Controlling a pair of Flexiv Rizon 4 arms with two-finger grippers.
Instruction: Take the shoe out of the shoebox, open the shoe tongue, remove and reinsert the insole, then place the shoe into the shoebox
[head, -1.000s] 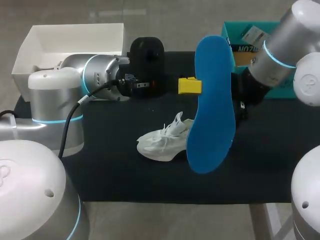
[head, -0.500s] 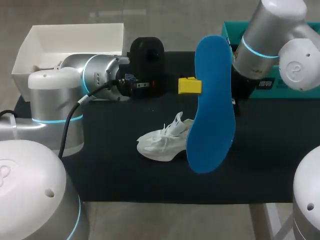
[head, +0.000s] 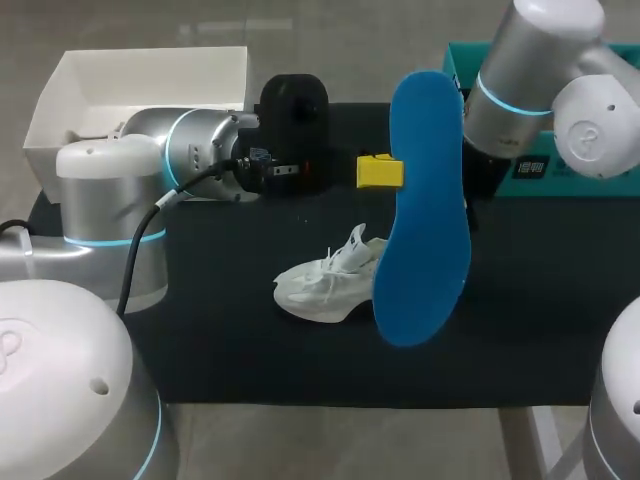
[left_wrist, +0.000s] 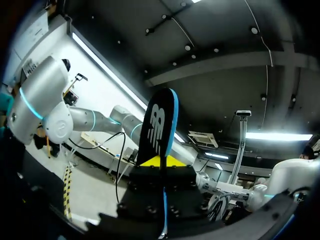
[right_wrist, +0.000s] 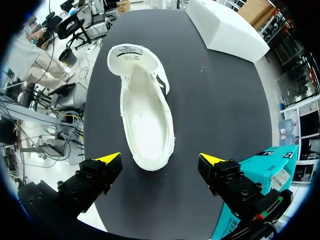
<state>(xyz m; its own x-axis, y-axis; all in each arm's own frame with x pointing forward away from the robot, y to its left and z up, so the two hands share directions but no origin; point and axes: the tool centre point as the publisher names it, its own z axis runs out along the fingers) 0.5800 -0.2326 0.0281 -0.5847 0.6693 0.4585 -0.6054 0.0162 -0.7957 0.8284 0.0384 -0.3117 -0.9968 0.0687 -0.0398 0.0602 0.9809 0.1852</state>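
My left gripper (head: 390, 172) is shut on the blue insole (head: 425, 205), held up high above the table on its edge. In the left wrist view the insole (left_wrist: 159, 125) rises from between the yellow tips, showing its dark underside and blue rim. The white shoe (head: 325, 280) lies on the black mat, partly hidden by the insole. My right gripper (right_wrist: 160, 159) hangs open above the shoe (right_wrist: 145, 120), its heel between the yellow tips and its empty inside facing up. In the head view the insole hides the right gripper's fingers.
The white shoebox (head: 150, 85) stands open at the mat's back left corner, seen also as the white box (right_wrist: 227, 30) beyond the shoe's toe. A teal box (head: 545, 170) sits at the back right, beside my right arm (head: 525, 70).
My right arm has swung left and toward the back, closer behind the insole. The left arm, the insole and the shoe have kept still.
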